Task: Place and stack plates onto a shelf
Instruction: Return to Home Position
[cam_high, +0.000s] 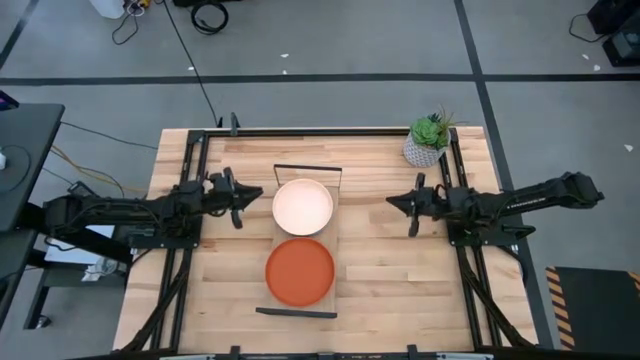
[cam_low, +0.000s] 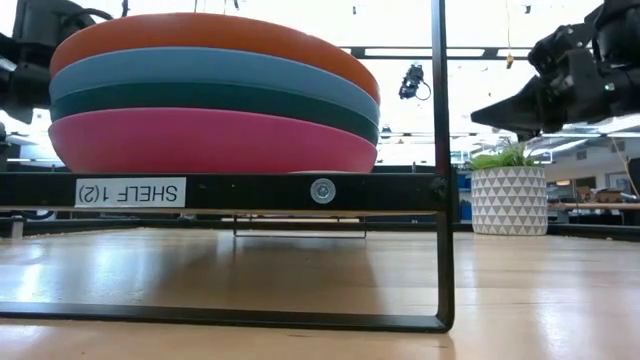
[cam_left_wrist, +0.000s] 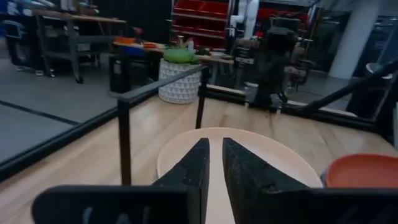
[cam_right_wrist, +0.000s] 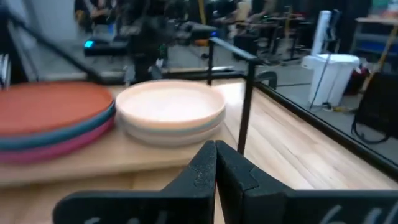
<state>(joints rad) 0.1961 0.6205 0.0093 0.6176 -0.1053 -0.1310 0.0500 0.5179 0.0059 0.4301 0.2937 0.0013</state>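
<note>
The shelf (cam_high: 336, 236), a light-wood board with black wire end frames, stands in the middle of the table and bears two stacks of plates. The far stack has a cream plate (cam_high: 303, 206) on top. The near stack shows orange (cam_low: 215, 35), blue (cam_low: 215, 72), dark teal (cam_low: 215, 100) and pink (cam_low: 215, 142) plates from top to bottom. My left gripper (cam_high: 258, 196) is level, just left of the cream plate (cam_left_wrist: 249, 158), its fingers a narrow gap apart with nothing between them. My right gripper (cam_high: 390, 202) is shut and empty, right of the shelf and pointing at the cream stack (cam_right_wrist: 169, 102).
A potted plant in a white patterned pot (cam_high: 425, 145) stands at the table's far right corner. Black rails (cam_high: 180, 250) run along the table's left and right sides under the arms. The shelf's upright wire frame (cam_left_wrist: 124, 124) stands close beside my left gripper.
</note>
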